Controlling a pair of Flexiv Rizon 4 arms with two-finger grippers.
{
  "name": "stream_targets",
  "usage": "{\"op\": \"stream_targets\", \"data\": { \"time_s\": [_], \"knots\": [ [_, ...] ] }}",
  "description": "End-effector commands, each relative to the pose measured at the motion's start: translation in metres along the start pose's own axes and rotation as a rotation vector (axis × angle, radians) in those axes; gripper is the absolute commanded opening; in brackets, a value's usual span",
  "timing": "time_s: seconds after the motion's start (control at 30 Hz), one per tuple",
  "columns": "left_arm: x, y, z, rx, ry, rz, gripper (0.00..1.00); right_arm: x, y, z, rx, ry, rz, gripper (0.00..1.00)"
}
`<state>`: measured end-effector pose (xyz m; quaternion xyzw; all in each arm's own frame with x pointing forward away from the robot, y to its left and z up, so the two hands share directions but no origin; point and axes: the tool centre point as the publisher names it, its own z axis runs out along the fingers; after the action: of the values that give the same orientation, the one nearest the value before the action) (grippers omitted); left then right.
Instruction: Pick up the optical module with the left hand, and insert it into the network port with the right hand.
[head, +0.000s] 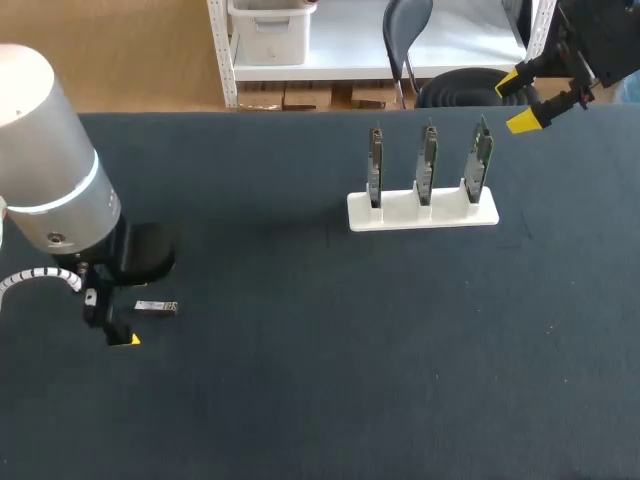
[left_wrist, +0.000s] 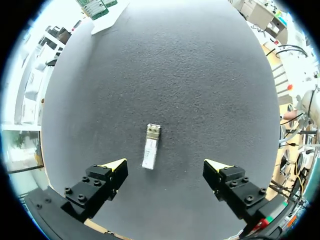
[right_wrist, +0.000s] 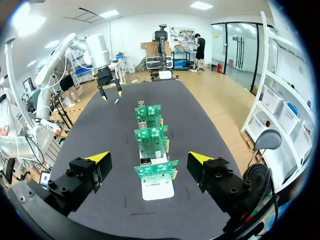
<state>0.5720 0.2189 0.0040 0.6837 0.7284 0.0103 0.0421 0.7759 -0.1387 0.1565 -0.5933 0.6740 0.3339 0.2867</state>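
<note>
Hovering wide open above the optical module lying near-left on the table, the left gripper should centre itself, descend straight and pinch its long sides.

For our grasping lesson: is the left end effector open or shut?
Open. The left end effector has its fingers wide apart; the optical module lies flat on the table ahead, untouched.
</note>
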Motion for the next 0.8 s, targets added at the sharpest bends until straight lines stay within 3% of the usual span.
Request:
{"op": "stream_targets", "data": {
  "time_s": [0.03,0.37,0.8],
  "knots": [
    [0.001,0.011,0.003,0.014,0.003,0.004,1.0,0.0,0.002,0.0,0.006,0.0,-0.001,1.0],
    [0.001,0.018,0.011,0.033,0.0,0.028,1.0,0.0,0.002,0.0,0.006,0.0,-0.001,1.0],
    [-0.008,0.015,0.018,0.058,-0.009,0.052,1.0,0.0,0.002,0.0,0.006,0.0,-0.001,1.0]
  ]
}}
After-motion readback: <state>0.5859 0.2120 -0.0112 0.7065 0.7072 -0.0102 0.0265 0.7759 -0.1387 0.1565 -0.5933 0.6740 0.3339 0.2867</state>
